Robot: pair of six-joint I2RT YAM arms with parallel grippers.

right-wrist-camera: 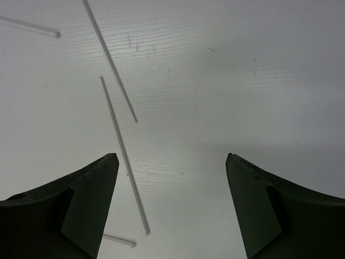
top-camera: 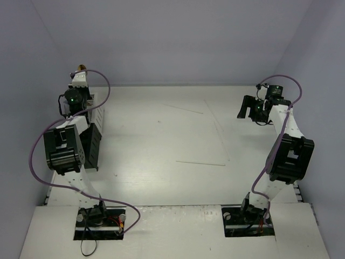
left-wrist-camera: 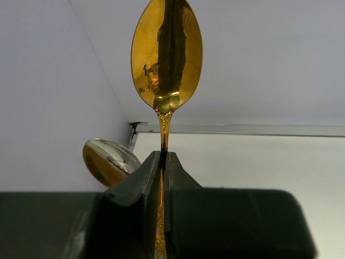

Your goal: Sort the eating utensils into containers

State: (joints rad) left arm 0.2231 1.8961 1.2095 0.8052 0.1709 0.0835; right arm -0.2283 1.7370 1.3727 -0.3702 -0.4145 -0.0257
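Observation:
My left gripper [left-wrist-camera: 163,154] is shut on the stem of a gold spoon [left-wrist-camera: 167,54] that stands upright, bowl up. The bowl of a silver spoon [left-wrist-camera: 108,159] shows just left of the fingers. In the top view, my left gripper [top-camera: 79,74] hovers at the far left over the containers, a white slatted bin [top-camera: 98,114] and a black bin [top-camera: 92,145], both partly hidden by the arm. My right gripper [right-wrist-camera: 172,156] hangs open over the table, nothing between its fingers, with a thin stick [right-wrist-camera: 124,156] lying by its left finger.
More thin sticks [right-wrist-camera: 110,62] lie on the white table [top-camera: 161,183], one at mid-table [top-camera: 200,163] and one further back [top-camera: 183,108]. My right gripper [top-camera: 247,110] is at the far right. Grey walls close in the left, back and right sides.

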